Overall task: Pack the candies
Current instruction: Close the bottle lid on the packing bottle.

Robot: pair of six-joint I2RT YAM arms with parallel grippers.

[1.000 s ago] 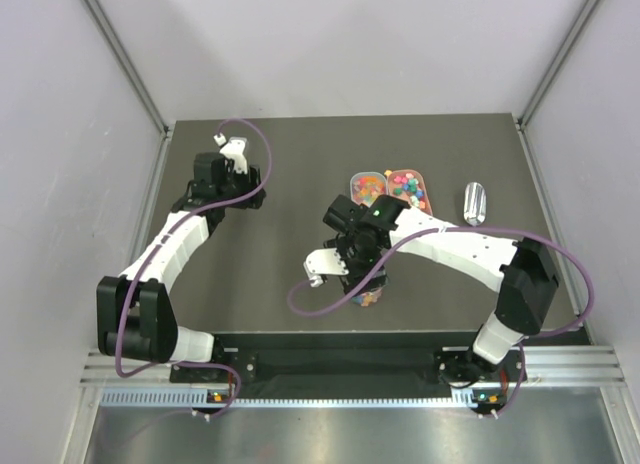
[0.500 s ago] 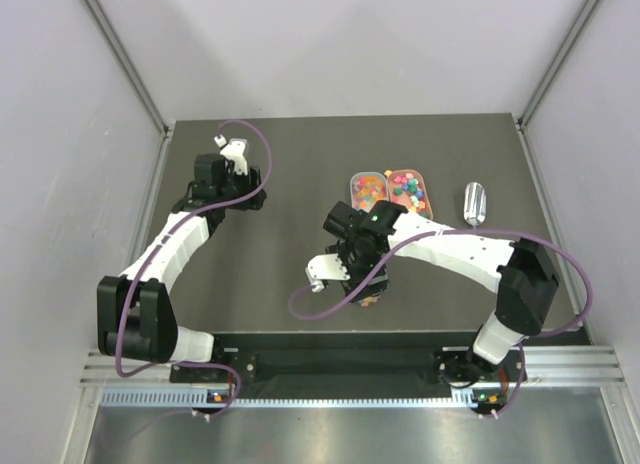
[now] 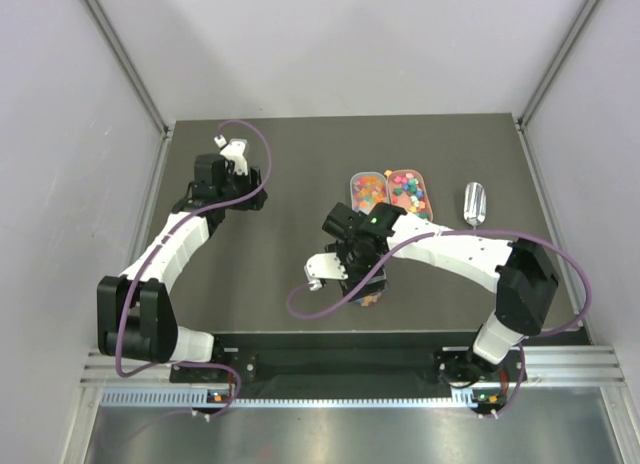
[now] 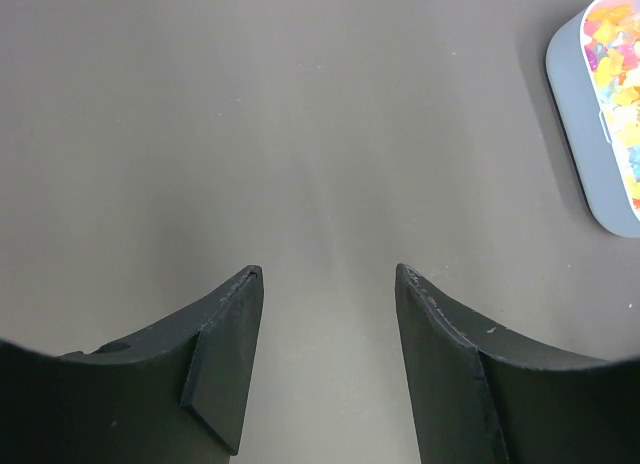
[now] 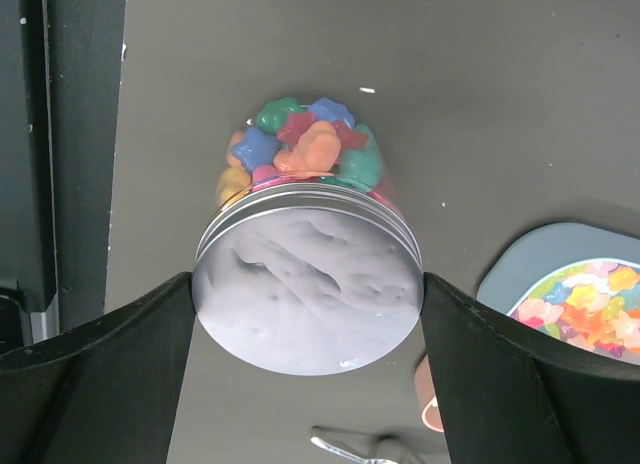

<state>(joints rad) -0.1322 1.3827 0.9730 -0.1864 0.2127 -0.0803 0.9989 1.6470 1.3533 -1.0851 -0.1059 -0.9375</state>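
Note:
The candies fill a clear round cup (image 5: 300, 144) standing on the dark table; it also shows in the top view (image 3: 371, 295), mostly under the arm. A silvery lid (image 5: 308, 279) sits on top of the cup. My right gripper (image 5: 308, 294) is shut on the lid, one finger touching each side; in the top view it (image 3: 360, 272) is right above the cup. More candies lie in a two-part tray (image 3: 391, 188), whose edge shows in the left wrist view (image 4: 590, 134). My left gripper (image 4: 325, 314) is open and empty over bare table at the back left (image 3: 254, 187).
A metal scoop (image 3: 475, 202) lies right of the tray, near the table's right side. Grey walls close in the table on three sides. The arm bases and a metal rail run along the near edge.
My right wrist has turned and shifted slightly over the cup, still holding the lid. The left arm has not moved.

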